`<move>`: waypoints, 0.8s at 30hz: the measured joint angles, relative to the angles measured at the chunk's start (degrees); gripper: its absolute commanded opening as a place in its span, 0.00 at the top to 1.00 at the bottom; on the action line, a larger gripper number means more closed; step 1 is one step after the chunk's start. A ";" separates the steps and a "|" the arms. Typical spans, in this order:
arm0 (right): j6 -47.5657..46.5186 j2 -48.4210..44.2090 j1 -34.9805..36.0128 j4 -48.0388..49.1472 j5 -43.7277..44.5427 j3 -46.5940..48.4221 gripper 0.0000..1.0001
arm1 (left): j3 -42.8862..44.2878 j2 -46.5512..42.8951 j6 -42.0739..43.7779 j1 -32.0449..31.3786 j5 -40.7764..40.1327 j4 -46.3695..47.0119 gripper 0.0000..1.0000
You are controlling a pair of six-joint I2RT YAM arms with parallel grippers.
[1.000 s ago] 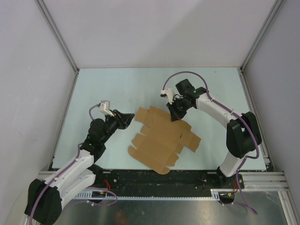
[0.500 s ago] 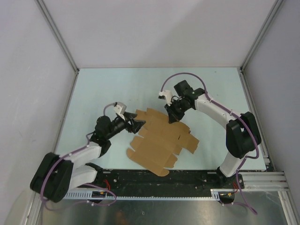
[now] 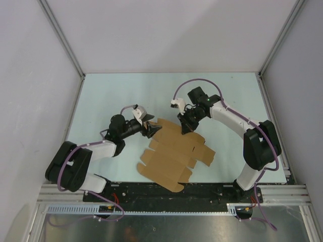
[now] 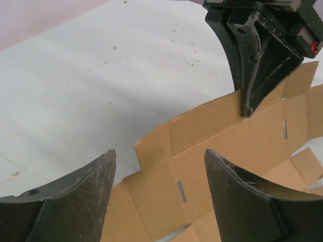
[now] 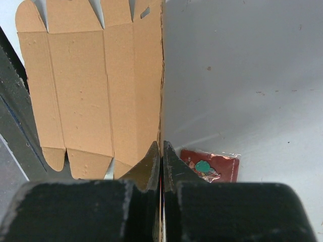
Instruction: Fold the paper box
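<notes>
The paper box [image 3: 174,151] is a brown die-cut sheet lying mostly flat on the table, its flaps spread out. My right gripper [image 3: 184,128] is shut on the sheet's far edge and lifts that edge a little; in the right wrist view the jaws [image 5: 161,145] pinch the cardboard [image 5: 81,85] edge-on. My left gripper [image 3: 151,129] is open at the sheet's far left corner. In the left wrist view its fingertips [image 4: 160,153] straddle a corner flap of the box [image 4: 232,136] with nothing gripped. The right gripper [image 4: 257,65] shows there, on the far edge.
A small dark red packet [image 5: 212,166] lies on the table just beside the right gripper's jaws. The pale table [image 3: 126,96] is bounded by white walls on three sides and a metal rail [image 3: 176,189] at the near edge.
My left arm has reached forward and right to the sheet's left corner, and its jaws have opened. The right gripper stays shut on the far edge; the sheet has barely moved.
</notes>
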 measured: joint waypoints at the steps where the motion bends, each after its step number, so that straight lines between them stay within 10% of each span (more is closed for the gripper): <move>1: 0.00 0.00 0.00 -0.07 -0.02 0.00 1.00 | 0.59 0.81 0.28 0.22 0.31 0.24 0.25; 24: 0.50 0.04 0.15 -0.28 -0.61 -0.02 1.00 | 5.09 9.51 -4.46 0.87 11.98 3.63 0.60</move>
